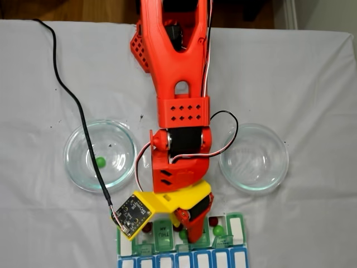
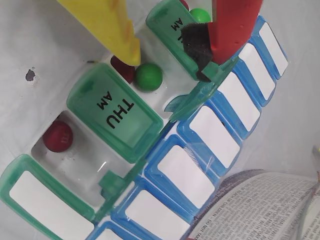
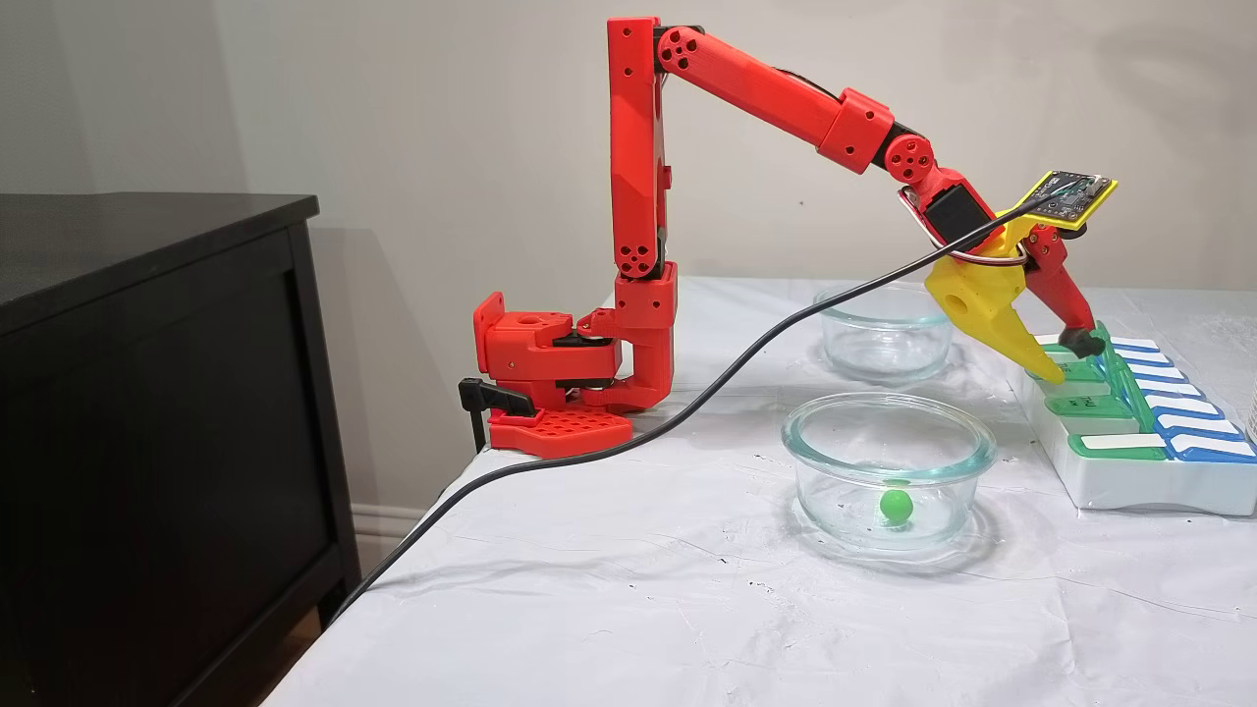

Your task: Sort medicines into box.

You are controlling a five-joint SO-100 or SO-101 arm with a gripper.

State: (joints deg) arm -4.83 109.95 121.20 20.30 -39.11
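Down at the pill organizer, the two-finger gripper (image 2: 167,55) stands spread, its yellow finger (image 2: 112,30) and red foam-padded finger (image 2: 220,35) apart and pinching nothing; a small bright green ball (image 2: 148,76) lies loose in an open white compartment just beside the yellow tip, touching a dark red ball (image 2: 121,68). Another dark red ball (image 2: 58,136) sits alone in the next open compartment, beyond the translucent green THU AM lid (image 2: 114,111). The flat white-and-green weekly pill box (image 3: 1129,471) rests on the tabletop, its long axis running along the row of lids, which hinge toward the blue row. One more green ball (image 3: 895,505) waits in the nearer round clear glass dish (image 3: 889,432). These balls look light, hard, smooth and prone to rolling; a pinch squarely across the middle seems safest.
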